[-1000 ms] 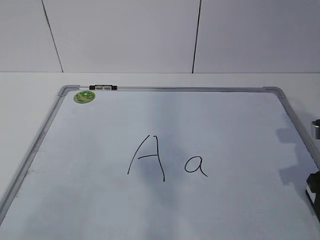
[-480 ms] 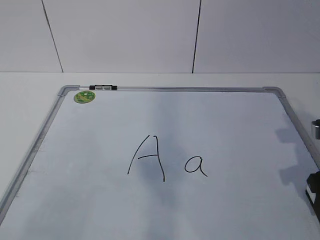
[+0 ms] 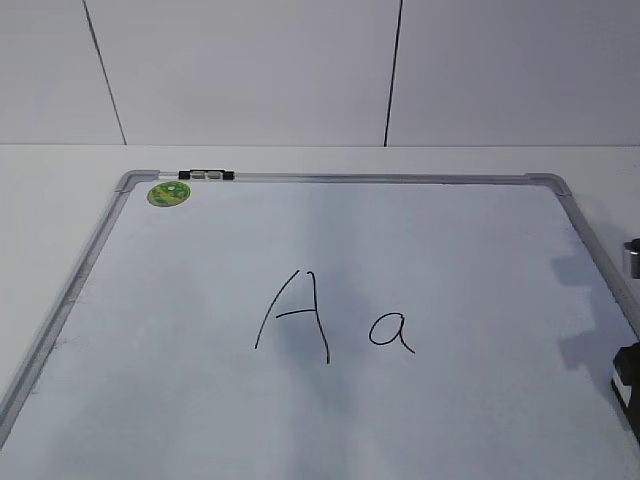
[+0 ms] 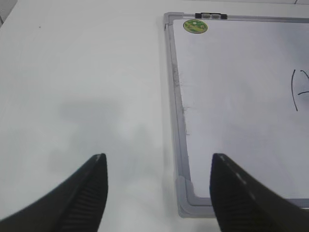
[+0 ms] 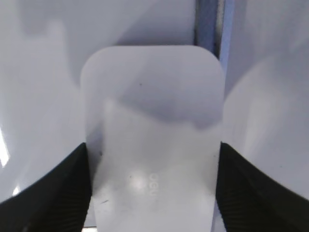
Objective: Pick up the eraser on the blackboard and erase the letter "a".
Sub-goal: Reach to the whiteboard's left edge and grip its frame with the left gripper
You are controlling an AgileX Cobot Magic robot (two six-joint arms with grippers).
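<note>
The white eraser (image 5: pixel 152 96), with faint grey lettering, fills the right wrist view. It lies on the blackboard (image 3: pixel 340 179) by its right frame (image 5: pixel 207 24). My right gripper (image 5: pixel 153 146) has both black fingers against the eraser's long sides. In the exterior view this gripper (image 3: pixel 627 375) shows only at the far right edge and the eraser is mostly hidden. The letter "a" (image 3: pixel 391 331) sits mid-board, right of a capital "A" (image 3: pixel 298 316). My left gripper (image 4: pixel 158 159) is open and empty above the table by the board's near left corner (image 4: pixel 186 200).
A green round sticker (image 3: pixel 168 193) and a black-and-silver clip (image 3: pixel 205 175) sit at the board's far left corner. White table surrounds the board, with a panelled wall behind. The sticker also shows in the left wrist view (image 4: pixel 195 26).
</note>
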